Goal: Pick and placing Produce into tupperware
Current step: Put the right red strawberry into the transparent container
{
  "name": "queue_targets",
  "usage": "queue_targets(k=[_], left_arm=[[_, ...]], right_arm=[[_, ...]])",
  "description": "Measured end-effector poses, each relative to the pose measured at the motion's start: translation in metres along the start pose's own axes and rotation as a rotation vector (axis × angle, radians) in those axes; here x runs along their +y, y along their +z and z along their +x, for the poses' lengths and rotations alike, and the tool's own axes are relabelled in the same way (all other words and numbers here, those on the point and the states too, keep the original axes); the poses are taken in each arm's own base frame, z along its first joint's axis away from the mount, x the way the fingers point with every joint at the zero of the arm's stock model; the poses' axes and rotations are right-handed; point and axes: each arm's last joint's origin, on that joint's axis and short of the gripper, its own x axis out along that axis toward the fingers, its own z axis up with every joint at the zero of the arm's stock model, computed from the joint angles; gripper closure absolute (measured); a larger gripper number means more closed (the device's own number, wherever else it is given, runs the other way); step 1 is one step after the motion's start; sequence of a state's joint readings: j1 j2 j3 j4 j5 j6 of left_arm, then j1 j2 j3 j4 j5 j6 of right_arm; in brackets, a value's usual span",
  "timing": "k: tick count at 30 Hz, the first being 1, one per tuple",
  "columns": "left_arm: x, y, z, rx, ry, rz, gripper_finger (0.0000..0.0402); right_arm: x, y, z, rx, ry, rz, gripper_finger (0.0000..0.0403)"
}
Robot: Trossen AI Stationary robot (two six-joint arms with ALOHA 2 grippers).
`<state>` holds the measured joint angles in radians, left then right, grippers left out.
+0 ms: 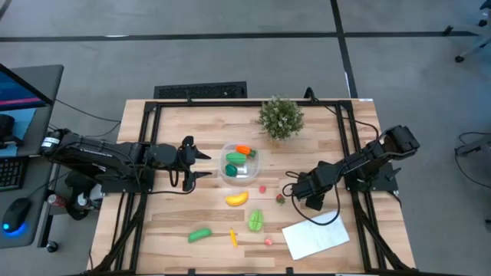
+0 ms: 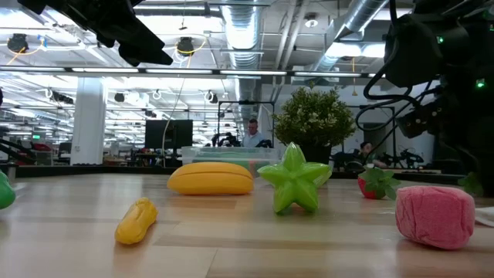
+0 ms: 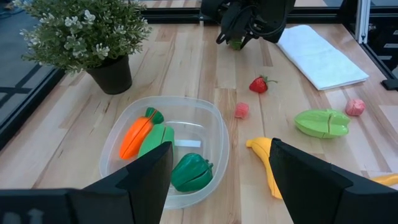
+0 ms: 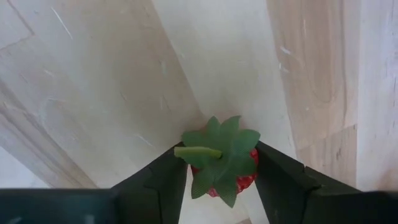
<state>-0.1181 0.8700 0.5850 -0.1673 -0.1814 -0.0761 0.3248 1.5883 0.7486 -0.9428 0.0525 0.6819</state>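
Your right gripper (image 4: 217, 171) sits partly open around the strawberry (image 4: 219, 163), jaws just touching it; lift before they clamp and it slips back onto the tabletop (image 4: 93, 93)

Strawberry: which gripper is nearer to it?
Right. The right gripper has its fingers on either side of the strawberry. The left gripper sits across the table, on the far side of the tupperware.
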Motion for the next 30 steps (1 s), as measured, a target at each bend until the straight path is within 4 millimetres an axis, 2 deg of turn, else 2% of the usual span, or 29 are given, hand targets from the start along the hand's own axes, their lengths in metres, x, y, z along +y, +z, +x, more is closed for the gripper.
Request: queue_targets(k=[9,20,30], left_arm=[[0.0,0.0,0.0,0.0,0.0,0.0,0.0145],[-0.0003,-0.0001,0.0,0.001,-0.011,0.0,0.0145],[-0.0004,-0.0001,0.0,0.001,-0.012,0.0,0.0145]], right_arm=[[0.0001,0.0,0.0,0.0,0.001,0.0,0.0252],[0.0,0.0,0.0,0.0,0.0,-0.001,0.0229],[0.0001,0.0,0.0,0.0,0.001,-0.001,0.0238]])
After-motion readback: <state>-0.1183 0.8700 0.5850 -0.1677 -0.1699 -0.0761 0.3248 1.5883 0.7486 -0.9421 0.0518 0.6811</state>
